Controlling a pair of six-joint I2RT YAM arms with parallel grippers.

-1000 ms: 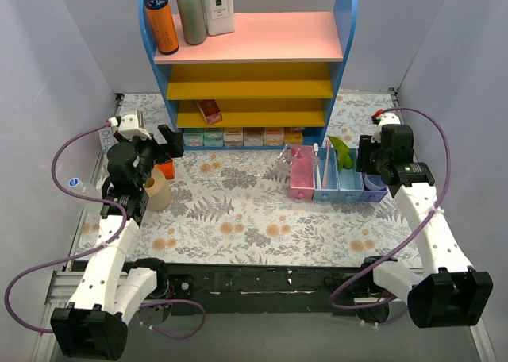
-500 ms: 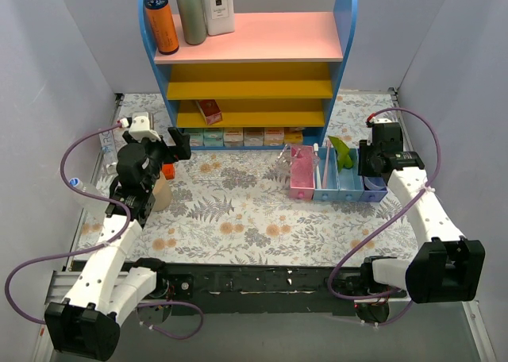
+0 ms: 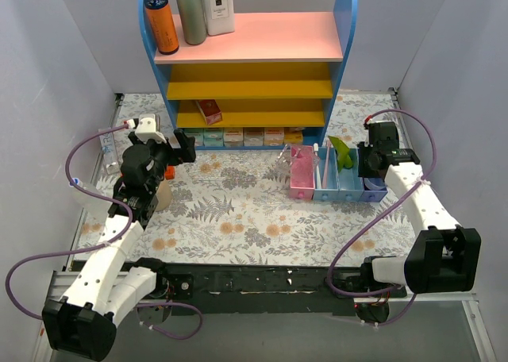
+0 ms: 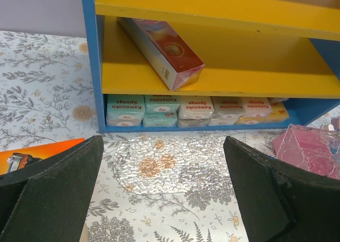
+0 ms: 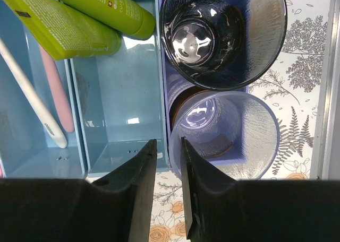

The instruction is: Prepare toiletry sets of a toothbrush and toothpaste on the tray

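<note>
The clear tray [image 4: 170, 167] lies on the flowered cloth before the shelf, seen between the fingers of my open, empty left gripper [image 3: 182, 149], which hangs above and short of it. Lime-green toothpaste tubes [image 5: 69, 29] and a white toothbrush [image 5: 32, 104] lie in light blue bins [image 5: 114, 125]; they also show in the top view [image 3: 341, 152]. A dark cup [image 5: 223, 35] and a clear cup [image 5: 228, 141] sit in the purple bin. My right gripper [image 5: 167, 144] hovers over the wall between the blue and purple bins, by the clear cup's rim, jaws a narrow gap apart, holding nothing.
A blue shelf unit [image 3: 254, 68] with bottles on top stands at the back, sponge packs [image 4: 186, 109] under its lowest shelf. A pink bin [image 3: 302, 175] stands left of the blue bins. An orange pack [image 4: 32, 153] and a beige roll [image 3: 161, 194] lie by the left arm.
My left gripper has swung right. My right gripper has come down a little over the bins.
</note>
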